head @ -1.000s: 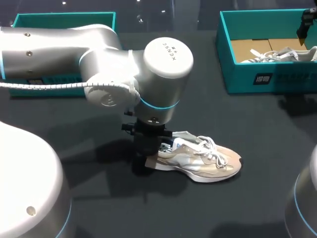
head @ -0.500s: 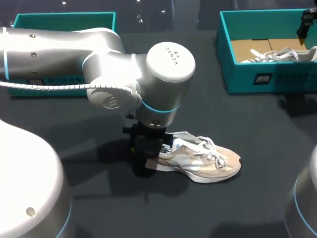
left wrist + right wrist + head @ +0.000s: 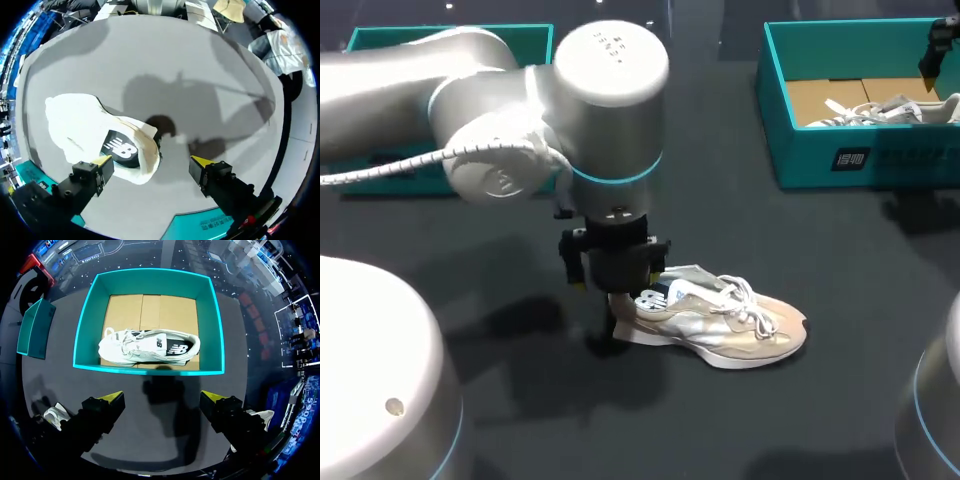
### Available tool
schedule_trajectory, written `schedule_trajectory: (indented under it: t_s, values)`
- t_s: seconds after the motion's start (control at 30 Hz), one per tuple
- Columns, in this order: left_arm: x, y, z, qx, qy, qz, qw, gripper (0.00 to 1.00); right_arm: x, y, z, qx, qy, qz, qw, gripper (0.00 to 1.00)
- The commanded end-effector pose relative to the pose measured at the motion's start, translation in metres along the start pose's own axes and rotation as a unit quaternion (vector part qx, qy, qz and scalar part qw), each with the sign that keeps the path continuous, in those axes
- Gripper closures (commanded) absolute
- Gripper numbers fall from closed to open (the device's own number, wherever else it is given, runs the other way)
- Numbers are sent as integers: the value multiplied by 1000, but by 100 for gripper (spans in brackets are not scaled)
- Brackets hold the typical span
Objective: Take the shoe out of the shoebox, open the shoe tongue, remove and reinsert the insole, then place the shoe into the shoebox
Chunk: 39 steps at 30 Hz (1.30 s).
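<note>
A beige and white shoe (image 3: 725, 325) lies on its sole on the dark table, toe to the right. My left gripper (image 3: 152, 161) hangs open just above its heel. In the left wrist view the shoe's heel (image 3: 132, 152) sits under and between the spread fingers, close to one yellow tip, and neither finger touches it. The dark insole print shows inside the shoe opening. My right gripper (image 3: 162, 396) stands open over the teal shoebox (image 3: 150, 275), holding nothing. A second white shoe (image 3: 150, 347) lies on the box's cardboard floor.
The shoebox (image 3: 790, 150) stands at the back right of the table. Another teal shoebox stands at the back left, partly behind my left arm. Bare dark tabletop surrounds the shoe.
My left gripper has opened, letting go at the shoe's heel, and the arm has risen and swung a little to the left. The shoe and right arm have stayed put.
</note>
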<state>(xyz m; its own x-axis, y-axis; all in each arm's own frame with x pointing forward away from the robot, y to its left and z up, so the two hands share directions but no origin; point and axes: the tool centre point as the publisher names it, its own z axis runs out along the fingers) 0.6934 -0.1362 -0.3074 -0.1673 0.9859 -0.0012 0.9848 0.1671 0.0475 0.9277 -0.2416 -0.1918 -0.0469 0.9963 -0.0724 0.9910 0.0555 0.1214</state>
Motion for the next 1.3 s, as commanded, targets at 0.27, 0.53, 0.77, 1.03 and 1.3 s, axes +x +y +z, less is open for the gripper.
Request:
schedule_trajectory:
  t_s: [0.27,0.53,0.77,1.03,1.3]
  values:
    - [53,-6,-43,38,-76,-109,990,0,0,-1,0,-1,0,0,1000,0]
    - [70,8,-45,68,-115,-211,968,0,0,-1,0,-1,0,0,1000,0]
    - [104,13,-26,183,-175,-279,926,0,0,-1,0,-1,0,0,1000,0]
    - [104,13,-26,183,-175,-279,926,0,0,-1,0,-1,0,0,1000,0]
    - [106,23,-2,279,-206,-333,877,0,0,-1,0,-1,0,0,1000,0]
